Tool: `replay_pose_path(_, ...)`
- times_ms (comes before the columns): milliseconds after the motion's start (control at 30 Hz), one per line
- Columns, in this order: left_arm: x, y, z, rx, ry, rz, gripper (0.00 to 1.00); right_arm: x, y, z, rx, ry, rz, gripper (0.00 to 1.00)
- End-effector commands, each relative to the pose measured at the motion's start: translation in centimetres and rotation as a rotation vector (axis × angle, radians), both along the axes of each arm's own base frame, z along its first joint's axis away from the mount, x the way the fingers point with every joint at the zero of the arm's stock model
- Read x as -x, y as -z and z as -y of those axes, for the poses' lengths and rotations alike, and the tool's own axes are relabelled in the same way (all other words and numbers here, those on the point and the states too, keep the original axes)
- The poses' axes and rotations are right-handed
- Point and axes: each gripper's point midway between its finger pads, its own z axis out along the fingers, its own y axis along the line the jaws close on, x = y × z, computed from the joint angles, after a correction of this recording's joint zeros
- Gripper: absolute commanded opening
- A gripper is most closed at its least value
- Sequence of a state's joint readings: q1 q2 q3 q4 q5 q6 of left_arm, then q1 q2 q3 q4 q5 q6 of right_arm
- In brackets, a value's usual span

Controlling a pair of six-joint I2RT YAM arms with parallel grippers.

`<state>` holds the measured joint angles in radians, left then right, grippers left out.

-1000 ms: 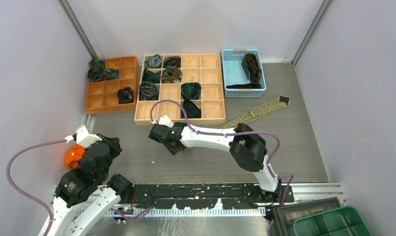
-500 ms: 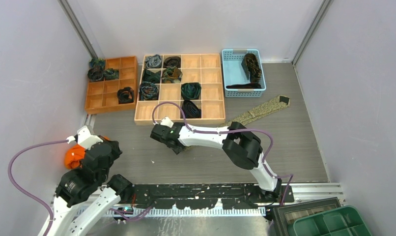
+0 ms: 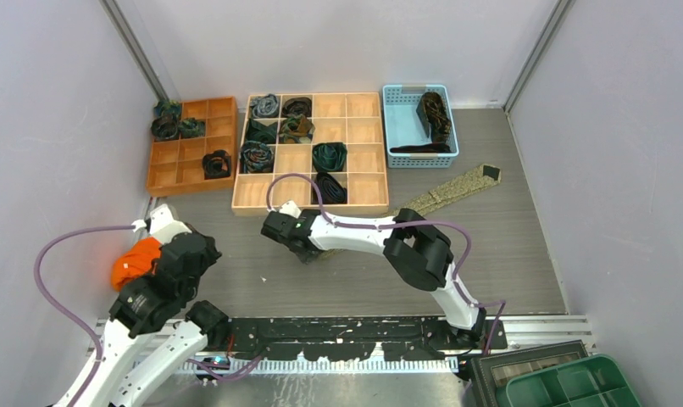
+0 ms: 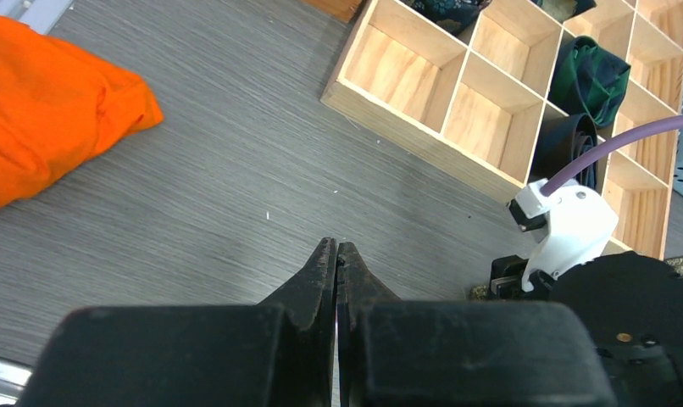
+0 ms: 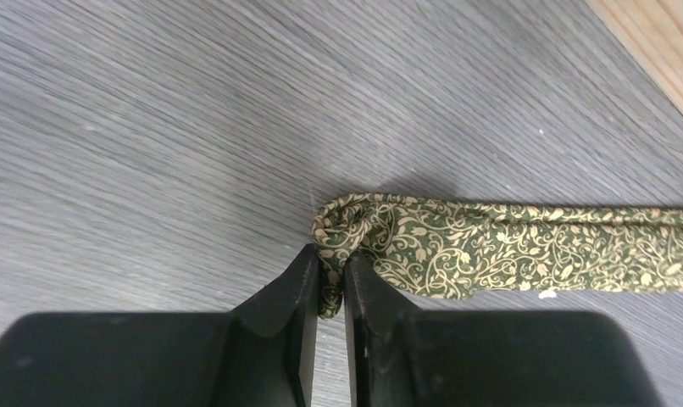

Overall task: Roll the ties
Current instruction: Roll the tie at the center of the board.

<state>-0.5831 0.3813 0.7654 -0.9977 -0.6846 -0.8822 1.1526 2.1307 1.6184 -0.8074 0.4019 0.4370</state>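
Observation:
The olive-gold tie (image 3: 447, 192) lies as a flat strip across the table, from near the blue basket toward the middle. My right gripper (image 5: 330, 264) is shut on its narrow end (image 5: 342, 227), which is curled over at the fingertips; it sits mid-table in the top view (image 3: 300, 252). The strip runs off to the right in the right wrist view (image 5: 533, 248). My left gripper (image 4: 336, 248) is shut and empty above bare table at the left (image 3: 204, 251). Rolled dark ties fill several cells of the wooden tray (image 3: 365, 202).
An orange tray (image 3: 170, 177) with coiled ties stands at the back left. A blue basket (image 3: 400, 127) with dark ties is at the back right. An orange cloth (image 3: 131, 264) lies beside my left arm and shows in the left wrist view (image 4: 50, 102). Green bins (image 3: 575, 383) sit at the front right.
My left arm has moved only slightly, still beside the orange cloth. My right gripper has come down and closed on the tie end.

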Motion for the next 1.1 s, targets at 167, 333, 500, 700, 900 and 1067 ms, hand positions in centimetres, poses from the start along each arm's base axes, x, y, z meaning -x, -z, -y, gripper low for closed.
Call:
replay_pose_path(167,-3.3,-2.0,2.6,-0.003,0.051,0.042,0.0,0.7,-9.5,-7.6,-0.614,0.01,-0.145,0.18)
replay_pose_path(333,-4.6,-2.5,3.6,-0.013,0.076,0.056,0.0,1.4,-10.6,-8.6,-0.832,0.017,-0.316,0.18)
replay_pose_path(500,-5.6,-1.9,4.8,-0.016,0.112,0.036,0.0,1.3,-10.8,-8.6,-1.036,0.047,-0.462,0.18)
replay_pose_path(700,-6.6,-1.3,6.1,-0.015,0.141,0.011,0.0,0.4,-10.9,-8.1,-1.216,0.097,-0.578,0.17)
replay_pose_path(900,-7.5,-0.7,7.3,-0.005,0.175,0.001,0.0,-0.3,-8.8,-5.7,-1.23,0.181,-0.602,0.17)
replay_pose_path(1067,-8.1,0.4,8.5,0.006,0.207,-0.028,0.0,-0.7,-6.8,-3.6,-1.226,0.251,-0.615,0.17)
